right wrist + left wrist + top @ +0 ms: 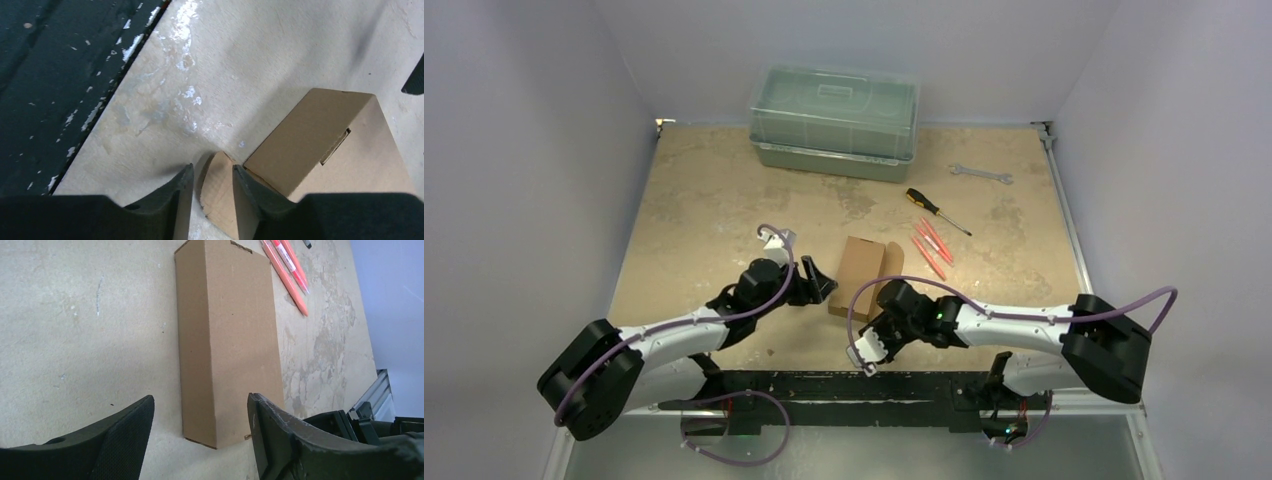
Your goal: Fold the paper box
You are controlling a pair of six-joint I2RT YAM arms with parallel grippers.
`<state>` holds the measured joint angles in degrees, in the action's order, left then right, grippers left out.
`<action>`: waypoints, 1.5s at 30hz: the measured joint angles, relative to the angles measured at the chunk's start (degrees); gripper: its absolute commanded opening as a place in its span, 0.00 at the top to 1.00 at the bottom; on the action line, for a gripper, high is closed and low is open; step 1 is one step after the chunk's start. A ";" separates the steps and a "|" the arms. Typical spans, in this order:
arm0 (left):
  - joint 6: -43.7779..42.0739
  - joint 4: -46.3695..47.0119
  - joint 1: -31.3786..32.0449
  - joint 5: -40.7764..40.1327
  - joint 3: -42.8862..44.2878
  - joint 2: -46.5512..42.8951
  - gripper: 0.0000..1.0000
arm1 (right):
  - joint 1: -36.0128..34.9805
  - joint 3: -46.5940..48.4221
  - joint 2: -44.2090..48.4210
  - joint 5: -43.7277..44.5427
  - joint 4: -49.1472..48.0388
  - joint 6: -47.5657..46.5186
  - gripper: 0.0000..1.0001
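The paper box (861, 272) is a small brown carton lying flat mid-table, with a rounded flap sticking out at its far right. My left gripper (821, 281) is at its left side. In the left wrist view the paper box (227, 340) stretches away, and its near end lies between the open jaws of my left gripper (200, 412); the left finger is apart from it. My right gripper (886, 298) is at the box's near right corner. Its jaws (212, 172) stand narrow around a rounded flap (218, 187) of the box (320, 135), with a gap on the left.
A large green-grey lidded plastic container (834, 120) stands at the back. A wrench (980, 174), a screwdriver (936, 210) and orange pens (931, 248) lie right of the box; the pens (287, 270) show beyond it. A black strip (844, 385) runs along the near edge.
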<state>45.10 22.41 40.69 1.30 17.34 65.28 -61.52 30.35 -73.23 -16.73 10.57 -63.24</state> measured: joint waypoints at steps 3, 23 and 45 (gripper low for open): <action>0.44 1.07 0.35 -1.62 -1.66 -1.25 0.33 | -0.09 -0.09 -0.63 1.25 -1.09 0.48 0.73; 0.76 2.84 2.21 -4.59 -4.09 -3.61 0.29 | 3.30 -0.44 0.68 2.93 -0.90 1.90 0.96; -3.91 4.28 3.67 -3.28 2.58 8.57 0.26 | 12.83 4.59 -3.08 -10.27 6.08 6.25 1.00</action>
<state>41.19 26.70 44.36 -1.98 19.92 73.84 -48.69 34.94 -76.31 -27.00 16.64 -56.99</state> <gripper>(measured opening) 0.754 0.004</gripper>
